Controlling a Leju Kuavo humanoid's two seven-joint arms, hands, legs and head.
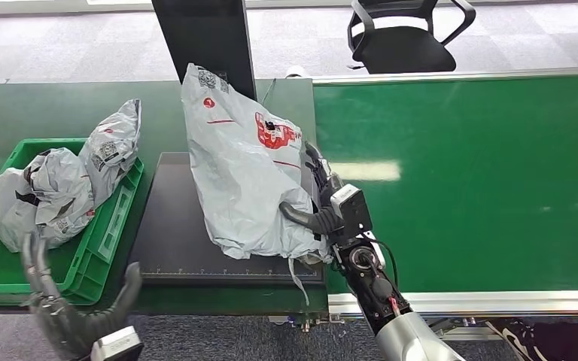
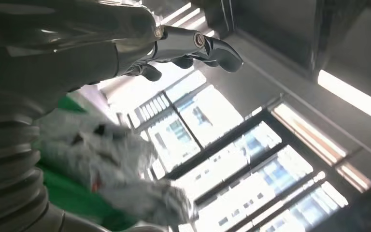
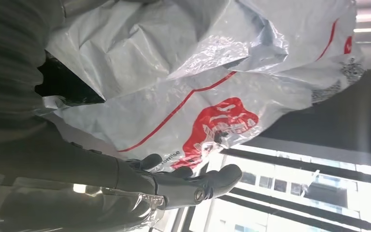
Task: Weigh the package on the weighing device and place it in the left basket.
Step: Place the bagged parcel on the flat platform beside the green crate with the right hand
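On the desk, head view: a large grey package [image 1: 244, 169] with red print lies on the dark flat weighing device [image 1: 173, 233], its far end leaning against a black upright panel [image 1: 207, 41].
Right robot hand, head view: right robot hand [image 1: 317, 207] rests open against the package's near right edge, thumb curled over the plastic and fingers against its side.
Left robot hand, head view: left robot hand [image 1: 75, 301] moves fast past the near edge of the left basket [image 1: 101, 259], fingers spread wide, holding nothing.
Left basket, head view: green, just left of the weighing device, already containing crumpled grey bags [image 1: 60, 184].
Surroundings, head view: a green conveyor belt [image 1: 466, 180] runs to the right; an office chair [image 1: 406, 34] stands beyond it.
Left wrist view: blurred grey bags and green basket show past the empty, spread hand [image 2: 183, 50].
Right wrist view: the package [image 3: 212, 72] presses close against the hand [image 3: 174, 179], fingers stretched out open beside its crinkled film.
Step in hand: judging by position, the package is being weighed.
Next move: likely leave it lying on the device with the hand open, and only later lift it off and carry it left over the basket; the loose film could slip, so the hold needs to be firm.
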